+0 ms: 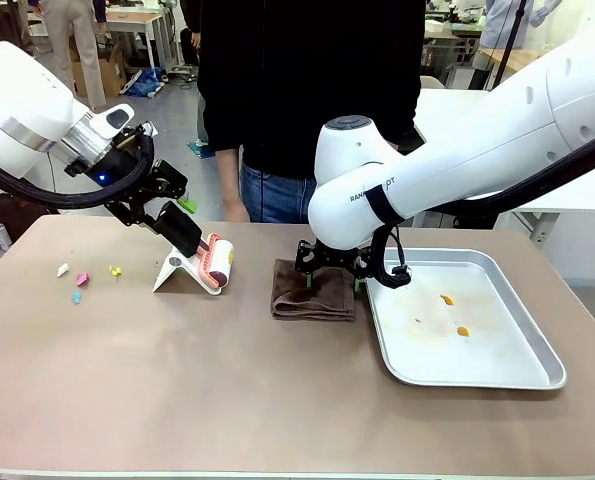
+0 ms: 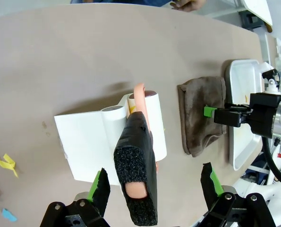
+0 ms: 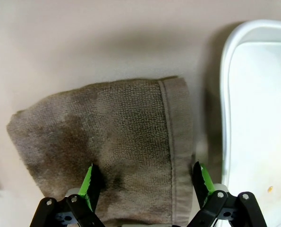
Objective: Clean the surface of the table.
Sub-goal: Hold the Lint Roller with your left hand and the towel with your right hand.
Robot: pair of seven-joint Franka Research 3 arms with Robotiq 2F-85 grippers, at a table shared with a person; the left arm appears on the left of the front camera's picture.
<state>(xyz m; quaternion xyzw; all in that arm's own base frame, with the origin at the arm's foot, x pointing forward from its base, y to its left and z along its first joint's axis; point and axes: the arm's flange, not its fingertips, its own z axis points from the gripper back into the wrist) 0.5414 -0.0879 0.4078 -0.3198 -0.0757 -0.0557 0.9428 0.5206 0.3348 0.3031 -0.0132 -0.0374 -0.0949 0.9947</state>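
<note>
The beige-brown table (image 1: 227, 390) carries a lint roller (image 1: 215, 262) resting on a white stand (image 2: 83, 142). Its black foam-wrapped handle (image 2: 138, 175) rises between the fingers of my left gripper (image 1: 174, 216), which is open around it with a gap on both sides. A folded brown cloth (image 1: 312, 292) lies mid-table beside the tray. My right gripper (image 1: 333, 280) is low over it and open, its green-padded fingers (image 3: 90, 182) straddling the near part of the cloth (image 3: 126, 142). Small coloured paper scraps (image 1: 82, 279) lie at the left.
A silver metal tray (image 1: 477, 382) at the right holds a few orange crumbs (image 1: 447, 298). A person in a black top (image 1: 307, 80) stands at the far edge. The near half of the table is bare.
</note>
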